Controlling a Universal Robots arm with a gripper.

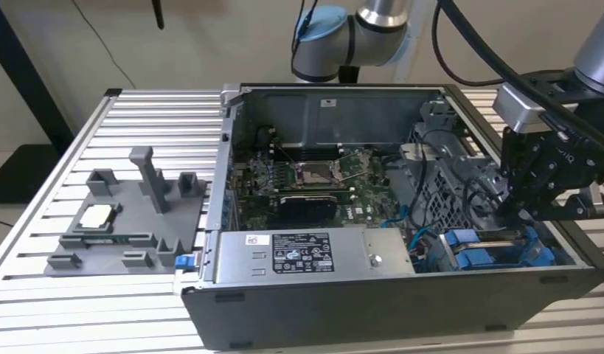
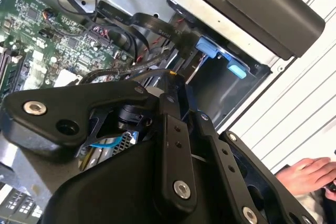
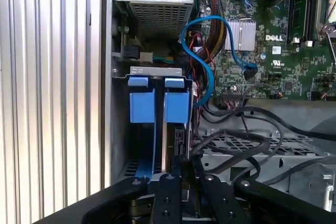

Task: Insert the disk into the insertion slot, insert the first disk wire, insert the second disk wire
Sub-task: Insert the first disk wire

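Observation:
Two bright blue carrier frames stand side by side in the dark drive cage (image 3: 156, 71), the insertion slot. The disk (image 3: 176, 106) sits in it next to the other carrier (image 3: 142, 103), and its dark edge runs towards my gripper (image 3: 188, 170). In the exterior view the black gripper (image 1: 526, 221) hangs just above the blue carriers (image 1: 478, 247) at the case's front right. Its fingers (image 3: 169, 182) are drawn close together, and what lies between them is hidden. A blue wire (image 3: 202, 51) loops from the motherboard to the cage's side. Black wires (image 3: 236, 140) lie beside the gripper (image 2: 169, 80).
The open case holds a grey power-supply box (image 1: 302, 254) and a green motherboard (image 1: 312, 177). A grey fixture (image 1: 125, 214) stands on the slatted table at the exterior view's left. A person's hand (image 2: 310, 174) rests on the table outside the case wall.

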